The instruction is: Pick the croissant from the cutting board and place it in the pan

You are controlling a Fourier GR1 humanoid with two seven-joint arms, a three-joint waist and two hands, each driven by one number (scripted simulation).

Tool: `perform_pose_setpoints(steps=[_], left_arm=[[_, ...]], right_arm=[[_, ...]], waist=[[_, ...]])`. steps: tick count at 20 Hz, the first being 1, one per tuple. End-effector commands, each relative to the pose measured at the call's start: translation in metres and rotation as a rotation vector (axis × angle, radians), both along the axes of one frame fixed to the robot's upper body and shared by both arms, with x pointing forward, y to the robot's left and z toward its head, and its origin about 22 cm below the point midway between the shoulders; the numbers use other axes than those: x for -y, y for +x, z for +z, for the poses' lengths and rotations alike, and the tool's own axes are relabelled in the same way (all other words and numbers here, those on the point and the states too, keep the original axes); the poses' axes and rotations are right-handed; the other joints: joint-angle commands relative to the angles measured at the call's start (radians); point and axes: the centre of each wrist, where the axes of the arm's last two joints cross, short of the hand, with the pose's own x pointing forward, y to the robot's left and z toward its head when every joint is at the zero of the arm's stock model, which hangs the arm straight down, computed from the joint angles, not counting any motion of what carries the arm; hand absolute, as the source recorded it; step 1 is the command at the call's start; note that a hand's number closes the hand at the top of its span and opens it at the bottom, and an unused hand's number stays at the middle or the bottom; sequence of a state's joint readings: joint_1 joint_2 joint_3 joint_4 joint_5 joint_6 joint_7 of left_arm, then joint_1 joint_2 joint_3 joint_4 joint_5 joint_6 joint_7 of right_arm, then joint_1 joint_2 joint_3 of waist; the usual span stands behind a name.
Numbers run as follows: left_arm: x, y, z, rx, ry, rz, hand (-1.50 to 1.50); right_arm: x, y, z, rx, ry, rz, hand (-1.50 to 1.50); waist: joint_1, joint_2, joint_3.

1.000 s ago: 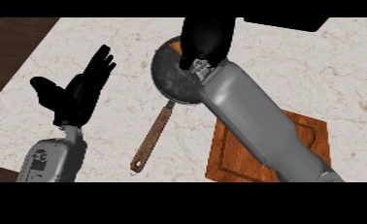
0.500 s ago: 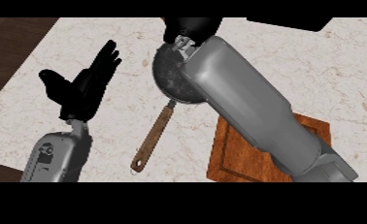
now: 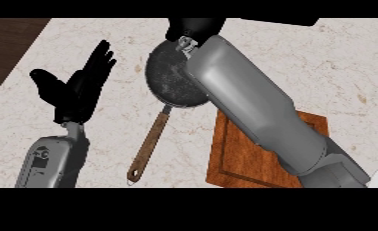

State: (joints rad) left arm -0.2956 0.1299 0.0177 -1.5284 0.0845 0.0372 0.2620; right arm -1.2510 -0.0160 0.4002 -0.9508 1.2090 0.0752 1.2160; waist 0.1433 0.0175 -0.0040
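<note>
The right hand is over the far rim of the pan; I cannot tell if its fingers are closed, and the croissant is not visible. The board is beside the pan handle. The left hand rests open at the left

R hand over pan (croissant hidden), L hand open.
</note>
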Motion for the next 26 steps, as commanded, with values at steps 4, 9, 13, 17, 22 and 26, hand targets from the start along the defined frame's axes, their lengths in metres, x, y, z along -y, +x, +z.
perform_pose_setpoints(steps=[4, 9, 13, 17, 22, 26], left_arm=[[-0.002, -0.011, -0.012, 0.006, 0.002, 0.051, 0.0], [-0.011, 0.0, 0.003, -0.011, 0.003, 0.047, 0.0], [-0.008, -0.007, -0.01, -0.006, -0.01, 0.033, 0.0], [-0.017, -0.015, -0.014, 0.0, 0.003, 0.063, 0.0], [-0.018, -0.013, -0.012, 0.003, -0.02, 0.055, 0.0], [-0.025, -0.008, -0.005, 0.005, -0.014, 0.047, 0.0]], right_arm=[[0.001, -0.003, -0.052, 0.005, 0.18, -0.107, 1.5], [0.012, 0.005, -0.085, -0.032, 0.212, -0.054, 1.5], [0.029, 0.013, -0.12, -0.061, 0.214, -0.082, 1.5], [0.048, 0.021, -0.132, -0.117, 0.366, -0.209, 1.5], [0.066, 0.016, -0.166, -0.185, 0.476, -0.21, -1.5], [0.059, 0.015, -0.164, -0.111, 0.516, -0.151, -1.5]], waist=[[-0.043, -0.004, 0.002], [-0.044, 0.003, 0.003], [-0.036, 0.01, 0.003], [-0.047, 0.006, 0.004], [-0.043, 0.006, 0.005], [-0.054, 0.001, 0.004]])
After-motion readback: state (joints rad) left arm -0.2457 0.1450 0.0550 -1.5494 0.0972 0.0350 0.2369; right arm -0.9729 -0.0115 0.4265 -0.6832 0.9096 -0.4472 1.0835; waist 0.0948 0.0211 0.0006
